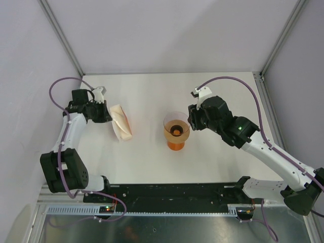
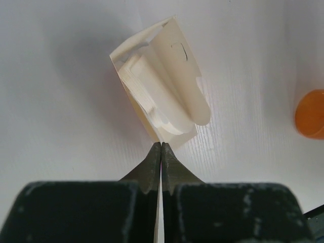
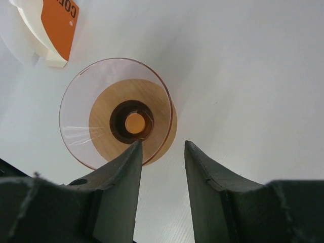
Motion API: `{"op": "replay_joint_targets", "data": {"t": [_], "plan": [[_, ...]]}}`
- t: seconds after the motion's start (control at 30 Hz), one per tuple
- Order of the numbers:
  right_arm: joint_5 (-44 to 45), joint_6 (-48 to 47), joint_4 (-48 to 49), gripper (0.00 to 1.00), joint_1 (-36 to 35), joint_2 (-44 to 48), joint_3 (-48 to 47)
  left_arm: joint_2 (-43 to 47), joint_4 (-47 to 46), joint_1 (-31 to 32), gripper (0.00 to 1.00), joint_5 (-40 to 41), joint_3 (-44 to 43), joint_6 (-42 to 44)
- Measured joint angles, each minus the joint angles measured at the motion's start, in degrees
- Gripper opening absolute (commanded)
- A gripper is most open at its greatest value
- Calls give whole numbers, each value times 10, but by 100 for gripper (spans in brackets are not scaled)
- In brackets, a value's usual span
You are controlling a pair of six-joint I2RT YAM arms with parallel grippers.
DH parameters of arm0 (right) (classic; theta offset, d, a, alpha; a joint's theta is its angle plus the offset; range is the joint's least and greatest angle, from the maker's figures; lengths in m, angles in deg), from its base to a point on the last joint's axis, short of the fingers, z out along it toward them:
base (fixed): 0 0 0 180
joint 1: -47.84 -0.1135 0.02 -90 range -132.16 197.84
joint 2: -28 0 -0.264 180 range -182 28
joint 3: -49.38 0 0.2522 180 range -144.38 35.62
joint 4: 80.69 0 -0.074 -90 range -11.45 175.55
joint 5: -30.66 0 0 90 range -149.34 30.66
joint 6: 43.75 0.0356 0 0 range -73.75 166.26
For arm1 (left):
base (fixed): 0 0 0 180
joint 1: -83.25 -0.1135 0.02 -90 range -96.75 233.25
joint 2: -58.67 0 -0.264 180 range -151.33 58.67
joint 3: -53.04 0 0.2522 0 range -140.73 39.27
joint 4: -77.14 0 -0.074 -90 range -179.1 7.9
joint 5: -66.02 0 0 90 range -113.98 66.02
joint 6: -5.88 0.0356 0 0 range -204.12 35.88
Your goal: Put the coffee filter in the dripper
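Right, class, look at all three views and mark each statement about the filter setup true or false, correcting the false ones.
1. The dripper stands upright, mouth up. True.
2. A paper filter already lines the dripper. False: it is empty, and its orange centre shows.
3. The left end effector is wide open. False: it is shut, with its tips at a corner of the stack of filters.
4. The right end effector is open beside the dripper. True.
5. In the top view, the stack of filters lies right of the dripper. False: it lies to its left.
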State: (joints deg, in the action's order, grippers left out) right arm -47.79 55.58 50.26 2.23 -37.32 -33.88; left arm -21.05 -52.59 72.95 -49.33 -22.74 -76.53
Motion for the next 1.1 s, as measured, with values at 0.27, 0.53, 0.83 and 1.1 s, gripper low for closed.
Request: {"op": "replay_joint_targets", "data": {"t": [0.27,0.53,0.83,1.1], "plan": [[0,1,6,42,-22,7,1,18,9,0,0,-9,22,-1],[2,-1,47,41,-80,31,1,83,26,0,0,-22,7,-1],[12,-16,121,41,-154,19,1,115,60,0,0,-36,-14,-1],[14,-52,226,49,-221,-43,2,149,90,1,0,-84,-61,3]]}}
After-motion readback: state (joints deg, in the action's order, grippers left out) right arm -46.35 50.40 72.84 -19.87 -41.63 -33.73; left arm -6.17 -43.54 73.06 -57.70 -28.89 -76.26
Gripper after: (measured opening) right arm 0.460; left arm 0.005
